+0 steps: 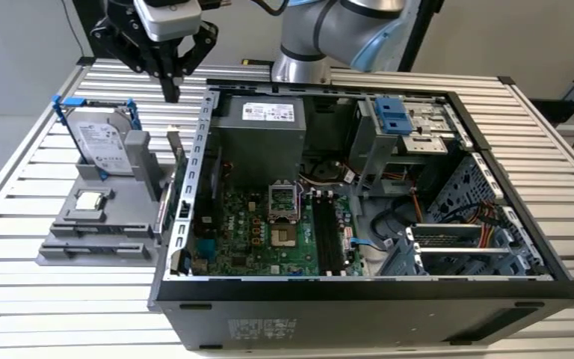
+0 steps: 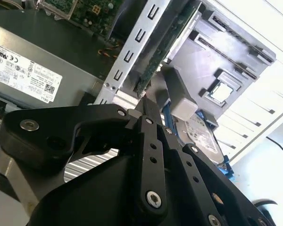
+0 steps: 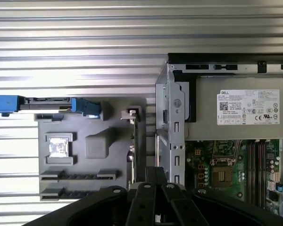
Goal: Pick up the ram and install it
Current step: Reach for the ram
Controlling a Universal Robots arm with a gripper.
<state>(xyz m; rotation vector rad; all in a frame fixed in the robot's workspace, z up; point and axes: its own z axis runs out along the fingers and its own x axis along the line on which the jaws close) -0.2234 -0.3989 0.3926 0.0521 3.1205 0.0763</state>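
One black two-fingered gripper [image 1: 173, 91] hangs on my arm, its fingers brought together on nothing, as both wrist views also suggest. Directly beneath it, clear of the fingertips, is an expansion card with a metal bracket, just beside the outer wall of the open black computer case. The ram, a long, narrow circuit-board stick, stands on its long edge in a long, low holder at the front of the grey plastic fixture [image 1: 78, 247]. The first wrist view shows it edge-on [image 3: 133, 141].

I judge the stick light and stiff but fragile. The board is thin, its chips and lower contact edge should not be pinched, and it could tip sideways if caught off-centre. I would take it across its flat faces near the middle of the upper edge, with a squeeze just firm enough to stop it slipping.

Counting outward, I see two ram sticks, one expansion card and one fixture. On the fixture are one silver hard drive in a blue frame [image 1: 102, 142] and one square silvery processor chip [image 1: 90, 200]. Beyond them is the one case, with one green motherboard [image 1: 257, 232]. I cannot firmly count its black memory slots [image 1: 327, 228].
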